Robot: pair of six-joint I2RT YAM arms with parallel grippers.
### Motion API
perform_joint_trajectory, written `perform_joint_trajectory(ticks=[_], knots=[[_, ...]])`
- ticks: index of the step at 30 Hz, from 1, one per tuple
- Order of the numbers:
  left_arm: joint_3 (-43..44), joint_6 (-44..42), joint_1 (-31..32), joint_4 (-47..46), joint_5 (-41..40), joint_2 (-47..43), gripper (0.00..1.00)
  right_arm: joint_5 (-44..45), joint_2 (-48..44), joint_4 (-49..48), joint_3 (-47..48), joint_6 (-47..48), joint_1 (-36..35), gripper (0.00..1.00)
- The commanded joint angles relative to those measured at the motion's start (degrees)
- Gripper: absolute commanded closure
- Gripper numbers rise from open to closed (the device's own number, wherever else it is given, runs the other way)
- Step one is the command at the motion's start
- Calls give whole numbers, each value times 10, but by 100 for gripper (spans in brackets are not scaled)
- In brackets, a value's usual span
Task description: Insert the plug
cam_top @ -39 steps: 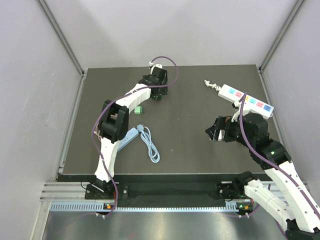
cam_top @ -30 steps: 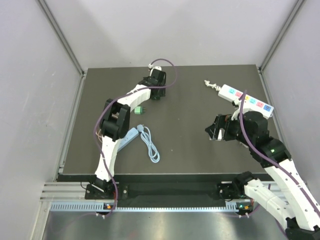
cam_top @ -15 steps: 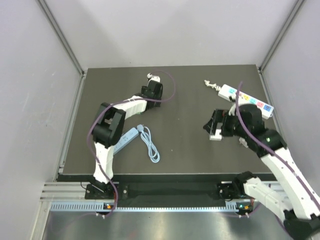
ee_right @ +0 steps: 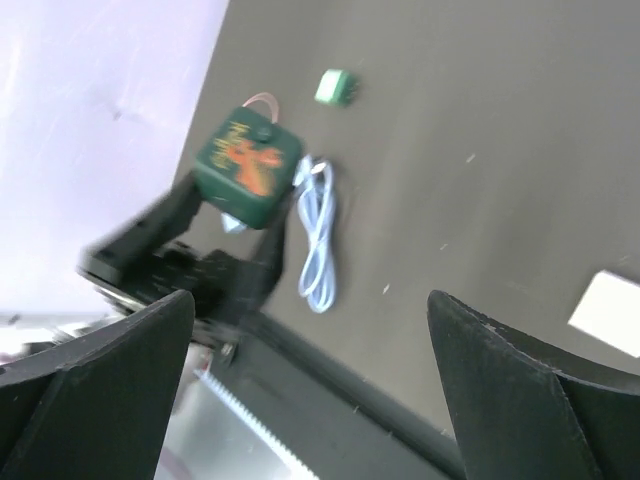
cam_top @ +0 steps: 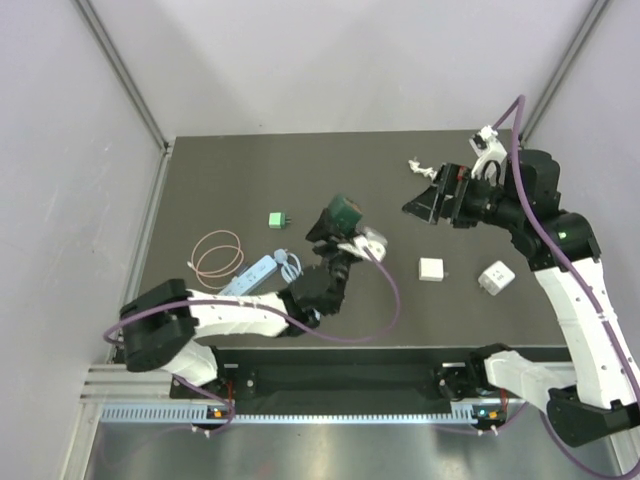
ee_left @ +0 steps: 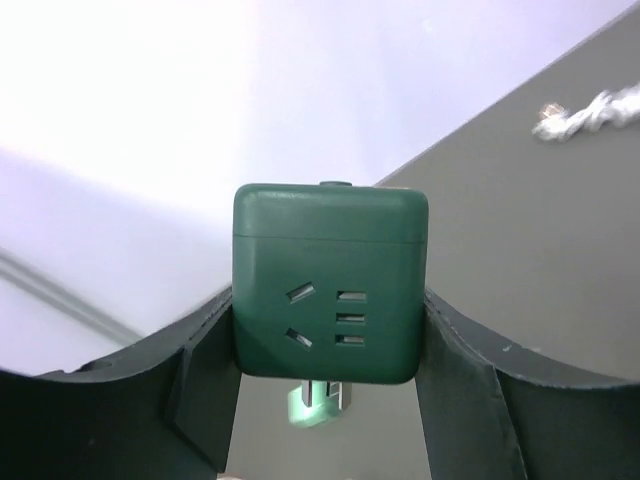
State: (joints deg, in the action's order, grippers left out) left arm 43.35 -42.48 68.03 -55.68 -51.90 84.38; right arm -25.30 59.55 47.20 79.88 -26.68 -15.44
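My left gripper [cam_top: 342, 224] is shut on a dark green cube socket [cam_top: 346, 211] and holds it above the mat's middle. In the left wrist view the cube [ee_left: 328, 285] sits between both fingers [ee_left: 200, 385], its slotted face toward the camera. A small light green plug [cam_top: 277, 219] lies on the mat to the cube's left. It shows just below the cube in the left wrist view [ee_left: 318, 405]. My right gripper [cam_top: 428, 201] is open and empty, raised at the back right. The right wrist view shows the cube [ee_right: 248, 167] and the plug [ee_right: 337, 88] far off.
A light blue power strip [cam_top: 252, 274] with a coiled cable [cam_top: 291, 263] lies front left, beside a pink wire loop [cam_top: 218, 253]. Two white adapters [cam_top: 431, 269] [cam_top: 496, 278] lie right of centre. A white bundled cord [cam_top: 418, 167] lies at the back.
The left arm has swung from the back to the middle and now holds the green cube. The right arm has risen toward the back right. The white switch strip is hidden behind the right arm; white adapters and a pink wire appear.
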Motion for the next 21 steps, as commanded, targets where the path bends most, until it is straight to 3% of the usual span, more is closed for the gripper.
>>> perform_joint_trajectory(ticks=[1, 4, 11, 14, 21], knots=[[-21, -365, 60, -414, -79, 81, 100, -77, -12, 36, 7, -6, 8, 0], [16, -433, 88, -416, -91, 143, 100, -105, -17, 46, -7, -5, 8, 0], [69, -451, 103, -416, -73, 181, 100, -78, -54, 32, -88, -7, 8, 1], [93, -461, 105, -417, -61, 186, 100, -77, -67, -20, -123, -34, 8, 3], [147, -412, 104, -417, -50, 145, 100, -41, -27, -84, -28, -59, 9, 4]])
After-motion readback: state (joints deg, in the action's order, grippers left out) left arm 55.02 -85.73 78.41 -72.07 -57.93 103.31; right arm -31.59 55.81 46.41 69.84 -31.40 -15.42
